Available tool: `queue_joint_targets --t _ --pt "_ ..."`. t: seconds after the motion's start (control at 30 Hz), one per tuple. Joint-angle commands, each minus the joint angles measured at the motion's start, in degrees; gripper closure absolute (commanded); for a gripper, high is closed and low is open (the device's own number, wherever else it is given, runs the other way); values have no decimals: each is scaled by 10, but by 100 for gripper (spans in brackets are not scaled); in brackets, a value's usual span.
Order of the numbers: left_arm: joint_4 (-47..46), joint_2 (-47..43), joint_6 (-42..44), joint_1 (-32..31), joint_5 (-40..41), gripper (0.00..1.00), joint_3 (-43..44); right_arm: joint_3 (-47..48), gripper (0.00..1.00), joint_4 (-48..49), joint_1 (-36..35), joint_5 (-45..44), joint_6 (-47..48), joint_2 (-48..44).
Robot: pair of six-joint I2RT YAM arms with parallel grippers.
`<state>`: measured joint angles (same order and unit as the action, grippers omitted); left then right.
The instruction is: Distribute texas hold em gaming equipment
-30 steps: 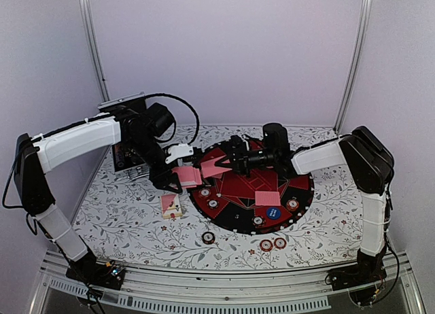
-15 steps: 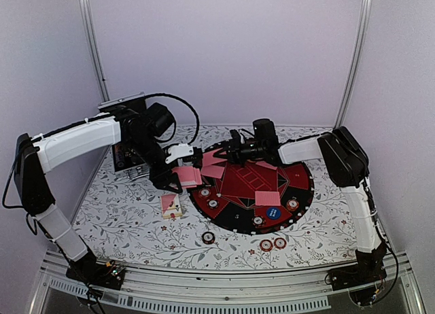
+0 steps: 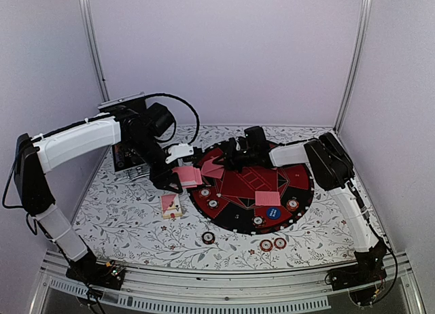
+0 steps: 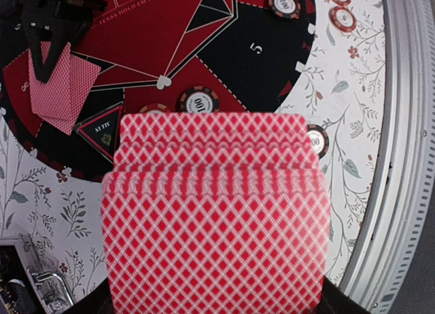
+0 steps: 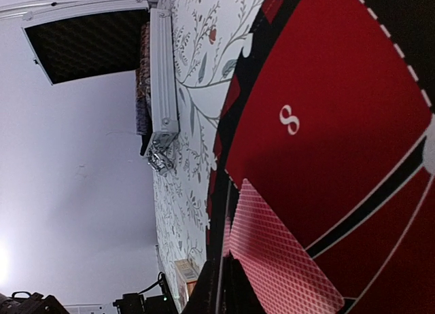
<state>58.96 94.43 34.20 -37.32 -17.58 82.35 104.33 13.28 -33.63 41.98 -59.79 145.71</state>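
My left gripper (image 3: 177,179) is shut on a fanned deck of pink-backed playing cards (image 4: 214,212) held just off the left rim of the round red-and-black poker mat (image 3: 238,181). The deck hides its fingers in the left wrist view. My right gripper (image 3: 225,161) reaches to the mat's far-left sector marked 8. It is shut on the corner of a playing card (image 5: 285,259), which lies low over the red felt and overlaps another card (image 4: 77,90). More cards (image 3: 268,198) and a blue button disc (image 3: 273,212) lie on the mat's right. Poker chips (image 4: 199,100) ring the near rim.
Three chips (image 3: 208,237) (image 3: 266,245) (image 3: 279,242) sit on the floral tablecloth in front of the mat. A small card box (image 3: 170,205) lies left of the mat. The open black case (image 3: 128,156) stands at the back left, behind the left arm.
The right arm has stretched leftward, carrying its card from near the mat's centre to the far-left sector. The left arm and its deck have stayed put.
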Motion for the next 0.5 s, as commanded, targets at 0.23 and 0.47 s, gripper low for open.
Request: queue_joint_targets --t 0.23,0.47 --pt "-16 -8 -4 4 -15 100 -3 26 73 -67 -3 -70 62 3" --pt "-16 -7 -4 4 -18 100 -3 39 53 -140 -8 -111 101 -19"
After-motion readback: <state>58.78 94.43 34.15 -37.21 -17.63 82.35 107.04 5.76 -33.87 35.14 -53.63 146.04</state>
